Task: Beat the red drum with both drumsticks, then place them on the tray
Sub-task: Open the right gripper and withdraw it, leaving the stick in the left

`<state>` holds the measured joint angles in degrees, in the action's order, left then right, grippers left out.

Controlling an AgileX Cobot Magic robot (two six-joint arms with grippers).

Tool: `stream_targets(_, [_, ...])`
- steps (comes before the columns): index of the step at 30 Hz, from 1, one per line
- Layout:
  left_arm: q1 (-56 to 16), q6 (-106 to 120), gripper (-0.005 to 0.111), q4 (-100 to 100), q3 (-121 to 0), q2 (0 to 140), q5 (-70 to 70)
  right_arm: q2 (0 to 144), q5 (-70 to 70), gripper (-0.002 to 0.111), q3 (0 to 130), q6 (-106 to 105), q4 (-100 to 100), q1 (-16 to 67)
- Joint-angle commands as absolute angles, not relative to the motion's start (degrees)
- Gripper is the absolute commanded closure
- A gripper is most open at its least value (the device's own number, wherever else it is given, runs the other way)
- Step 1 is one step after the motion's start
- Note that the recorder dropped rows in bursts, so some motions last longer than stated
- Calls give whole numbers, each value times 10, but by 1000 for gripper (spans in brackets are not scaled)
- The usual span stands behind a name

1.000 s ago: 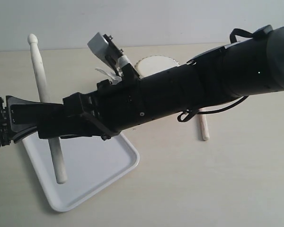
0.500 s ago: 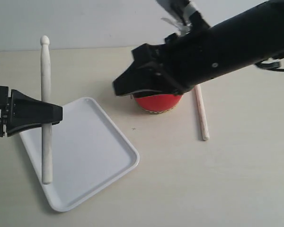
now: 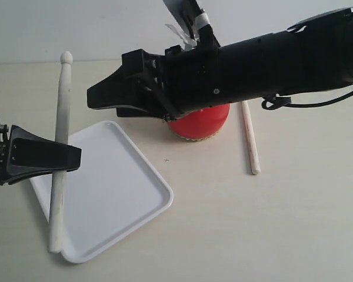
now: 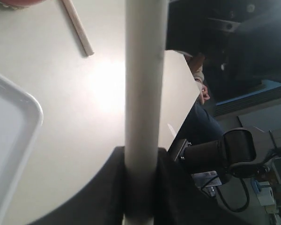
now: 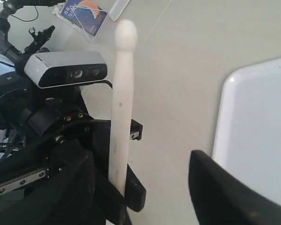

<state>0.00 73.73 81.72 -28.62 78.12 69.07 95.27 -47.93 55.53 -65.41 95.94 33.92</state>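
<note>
Exterior view: my left gripper [image 3: 62, 157] is clamping one drumstick [image 3: 62, 100] nearly upright over the tray [image 3: 129, 194]. My right gripper [image 3: 103, 104] is hovering empty, jaws apart, beside the red drum [image 3: 203, 122].
Left wrist view: the other drumstick [image 4: 77, 28] is lying on the table [image 4: 107, 84].
Right wrist view: my jaws are gaping towards the clamped stick.

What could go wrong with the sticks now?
The held drumstick in the left gripper has its lower end right at the tray rim, so it may drop outside. The right gripper, jaws open and empty, reaches over the red drum toward that stick and might knock it. The other drumstick lies on the table.
</note>
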Motion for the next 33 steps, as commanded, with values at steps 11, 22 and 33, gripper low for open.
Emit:
stream_targets(11, [-1, 760, 107, 835, -283, 777, 700, 1019, -528, 50, 657, -607, 912, 347])
stream_targets(22, [-1, 762, 107, 837, -283, 777, 700, 1052, -528, 50, 685, -607, 908, 382])
stream_targets(33, [-1, 762, 107, 837, -283, 777, 700, 1062, -498, 57, 697, -607, 920, 393])
